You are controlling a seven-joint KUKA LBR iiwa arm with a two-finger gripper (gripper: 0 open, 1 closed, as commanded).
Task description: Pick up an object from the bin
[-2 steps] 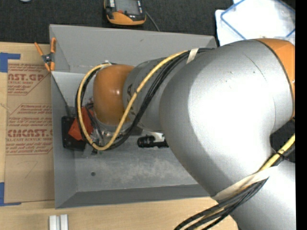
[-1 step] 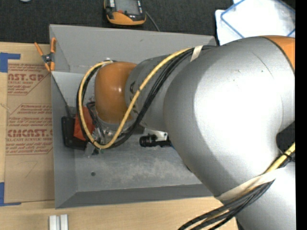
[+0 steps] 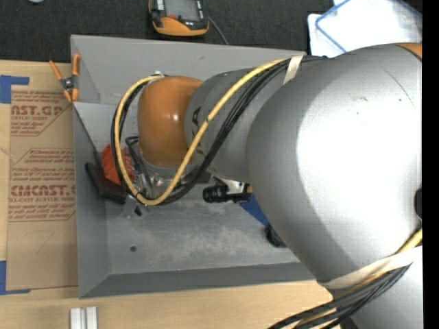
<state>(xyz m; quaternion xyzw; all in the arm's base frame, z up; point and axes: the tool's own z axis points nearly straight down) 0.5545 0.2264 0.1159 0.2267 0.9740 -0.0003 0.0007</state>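
While low at left wall of bin [image 3: 90,252], arm [image 3: 329,149] w/ wrist down, pincer [image 3: 140,199] by orange-black obj [image 3: 108,164]; grip state unclear.

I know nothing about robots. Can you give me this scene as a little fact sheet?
bin: grey metal
arm: reaches in from the right, over much of the bin
end effector: low, at the bin's left side
nearest things: orange-red object and black object, just left of it by the left wall
further right: black-and-white piece, blue piece
anything held: cannot tell
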